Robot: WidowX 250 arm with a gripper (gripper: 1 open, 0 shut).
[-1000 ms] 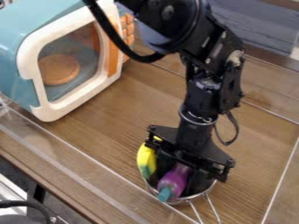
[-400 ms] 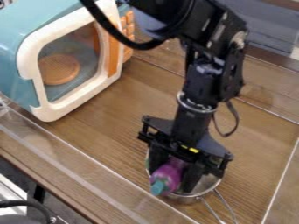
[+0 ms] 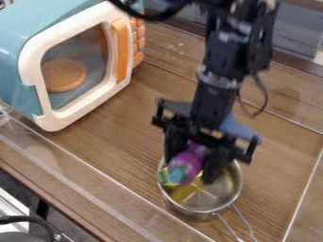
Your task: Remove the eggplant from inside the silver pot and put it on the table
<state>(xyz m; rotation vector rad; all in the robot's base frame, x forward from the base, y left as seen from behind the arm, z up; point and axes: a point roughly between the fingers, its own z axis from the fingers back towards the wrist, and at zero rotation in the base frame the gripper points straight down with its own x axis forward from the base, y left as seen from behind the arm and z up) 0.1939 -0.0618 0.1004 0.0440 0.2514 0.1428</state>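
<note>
We see the hand (image 3: 192,163) clamped on the eggplant (image 3: 190,164), holding it above the silver pot (image 3: 217,198). A yellow toy (image 3: 187,192) lies inside the pot, on the table (image 3: 113,132)

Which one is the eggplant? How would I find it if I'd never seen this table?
Look right of the teal toy microwave to the silver pot near the table's front edge. Just above it, the gripper holds the eggplant: it is purple with a green tip, unlike the yellow toy in the pot.

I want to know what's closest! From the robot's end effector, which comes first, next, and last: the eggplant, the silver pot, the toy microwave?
From the end effector:
1. Eggplant, held between its fingers.
2. Silver pot, just below.
3. Toy microwave, far off at the upper left.
</note>
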